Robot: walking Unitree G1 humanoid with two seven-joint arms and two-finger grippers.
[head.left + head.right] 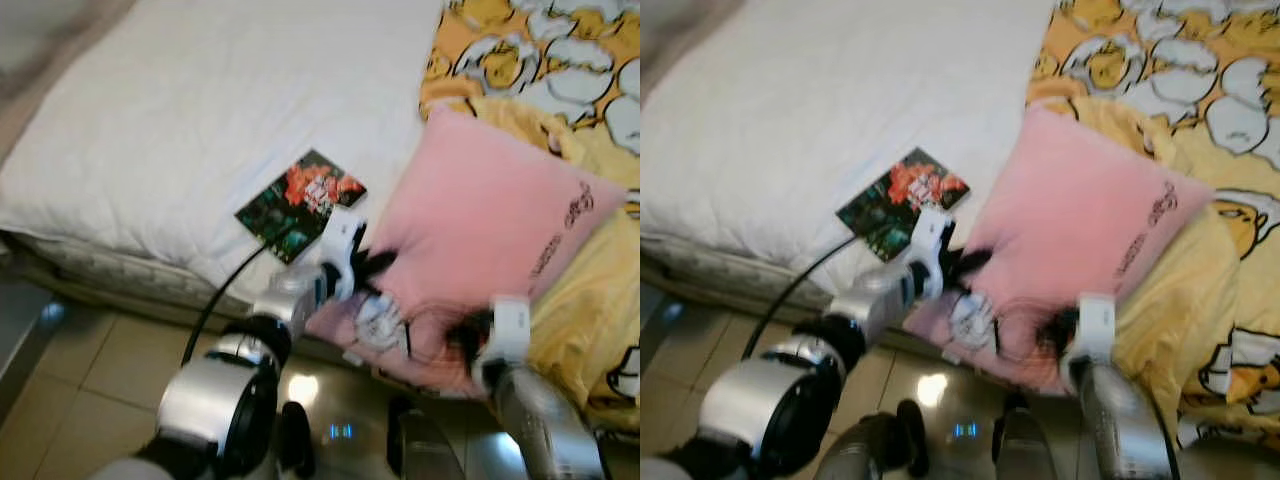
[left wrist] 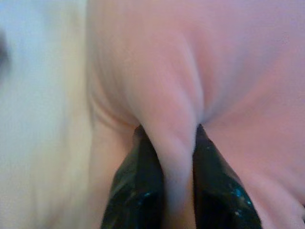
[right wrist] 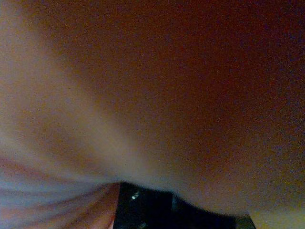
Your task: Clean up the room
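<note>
A pink pillow (image 1: 490, 220) lies tilted at the bed's near edge, its lower corner hanging past the mattress. My left gripper (image 1: 375, 265) bites into its left edge. In the left wrist view the two black fingers (image 2: 143, 191) are shut on a pinched fold of pink fabric (image 2: 174, 143). My right gripper (image 1: 468, 335) holds the pillow's right edge near its lower end. Pink fabric (image 3: 143, 95) presses right against the right wrist camera, over a dark finger (image 3: 152, 210).
A dark book with red flowers on its cover (image 1: 300, 205) lies on the white mattress (image 1: 200, 110), just left of the pillow. A yellow cartoon-print duvet (image 1: 590, 330) covers the right side. Tiled floor (image 1: 90, 370) runs below the bed edge.
</note>
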